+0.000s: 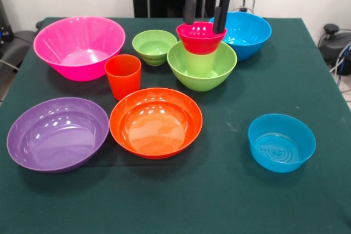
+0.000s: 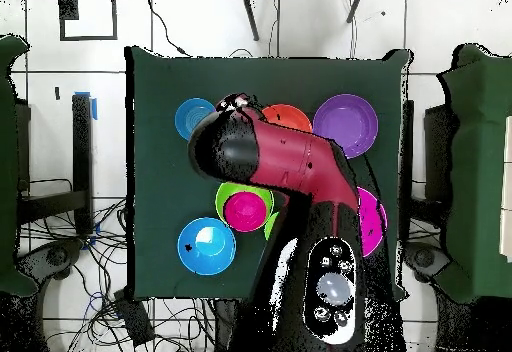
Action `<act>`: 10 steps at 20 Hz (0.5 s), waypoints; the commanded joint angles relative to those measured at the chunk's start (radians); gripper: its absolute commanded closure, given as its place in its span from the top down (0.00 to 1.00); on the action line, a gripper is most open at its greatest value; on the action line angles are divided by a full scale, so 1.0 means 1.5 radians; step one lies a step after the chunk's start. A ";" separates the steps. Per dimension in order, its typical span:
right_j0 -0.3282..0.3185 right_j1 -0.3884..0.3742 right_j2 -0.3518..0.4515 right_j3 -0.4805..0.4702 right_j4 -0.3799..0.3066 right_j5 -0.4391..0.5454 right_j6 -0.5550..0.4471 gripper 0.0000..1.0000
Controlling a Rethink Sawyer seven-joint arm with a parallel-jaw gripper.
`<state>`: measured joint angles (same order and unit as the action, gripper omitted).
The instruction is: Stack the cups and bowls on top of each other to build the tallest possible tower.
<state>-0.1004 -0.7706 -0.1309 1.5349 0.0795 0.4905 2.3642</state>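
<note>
The tower stands at the back middle of the table: a medium green bowl holds the lime green cup, and the small red bowl sits on the cup. My gripper hangs in the air in front of the red bowl, open, its black fingers spread with their tips higher than the bowl's rim. The orange cup stands upright left of the tower. In the overhead view the arm covers much of the table; the tower's top bowl shows beside it.
Loose bowls surround the tower: pink, small green, large blue, orange, purple and small blue. The table's front edge is near the purple bowl.
</note>
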 commanded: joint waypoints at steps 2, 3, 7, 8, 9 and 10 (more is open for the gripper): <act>-0.043 -0.004 0.075 -0.004 0.001 0.174 -0.045 1.00; -0.037 -0.004 0.073 0.002 0.005 0.169 -0.029 1.00; 0.003 -0.001 0.057 0.006 0.022 0.185 0.049 1.00; 0.011 -0.001 0.055 0.008 0.027 0.190 0.062 1.00; 0.017 0.000 0.056 0.010 0.032 0.192 0.069 1.00; 0.023 -0.001 0.058 0.016 0.040 0.190 0.079 1.00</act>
<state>-0.1150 -0.7892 -0.1171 1.5347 0.1111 0.6474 2.3642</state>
